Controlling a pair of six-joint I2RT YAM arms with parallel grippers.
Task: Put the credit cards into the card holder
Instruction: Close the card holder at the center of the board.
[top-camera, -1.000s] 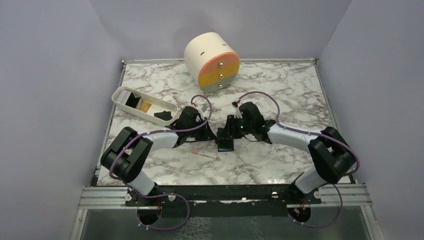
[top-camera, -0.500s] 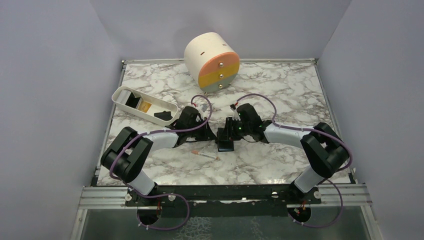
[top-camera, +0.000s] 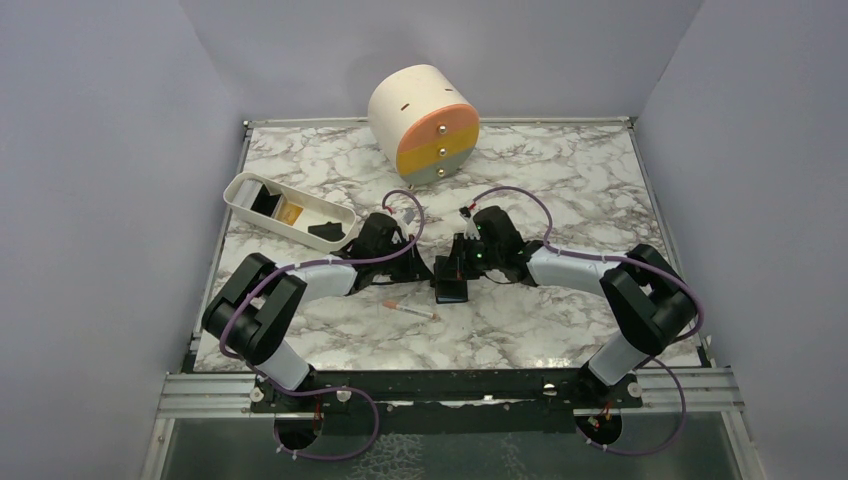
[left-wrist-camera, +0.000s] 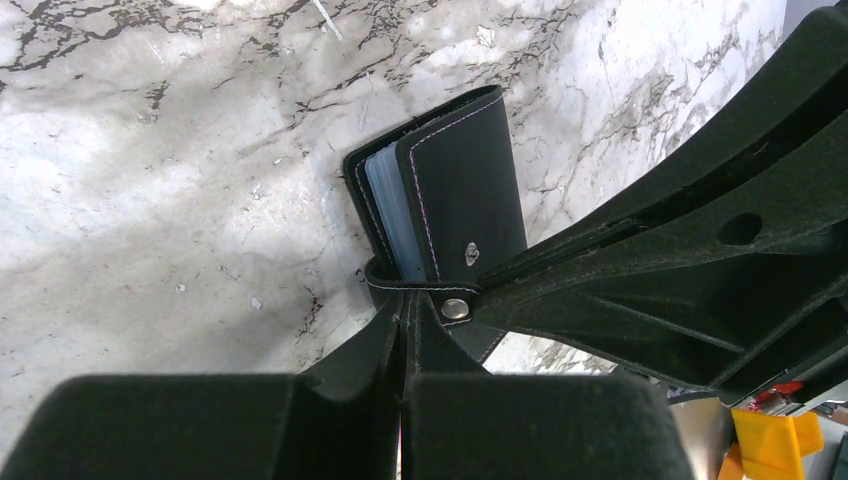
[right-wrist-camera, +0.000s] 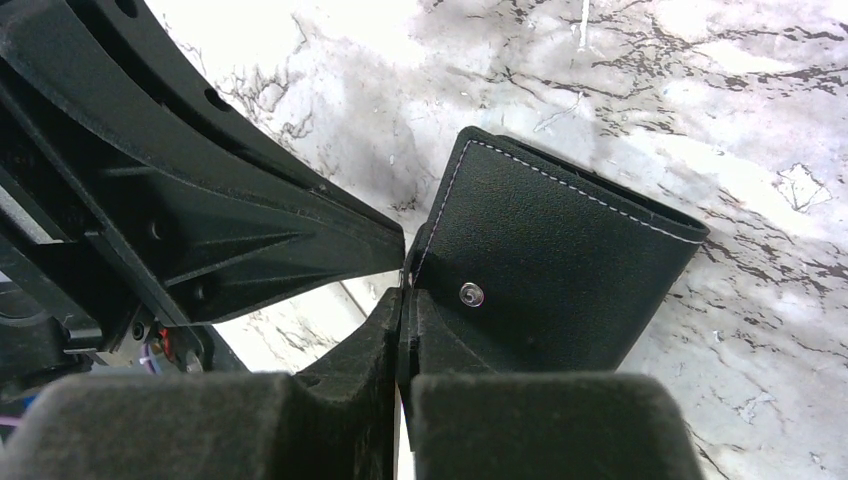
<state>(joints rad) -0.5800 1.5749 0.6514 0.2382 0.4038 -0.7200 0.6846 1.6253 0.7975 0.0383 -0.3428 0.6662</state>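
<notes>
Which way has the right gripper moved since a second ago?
Yes: the right gripper edged slightly left, judged against the round drawer unit, and shut on the card holder.

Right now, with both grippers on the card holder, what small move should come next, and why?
Probably keep the right gripper still and open the left gripper, to shift its hold on the card holder: both are shut on it, and it is folded.
</notes>
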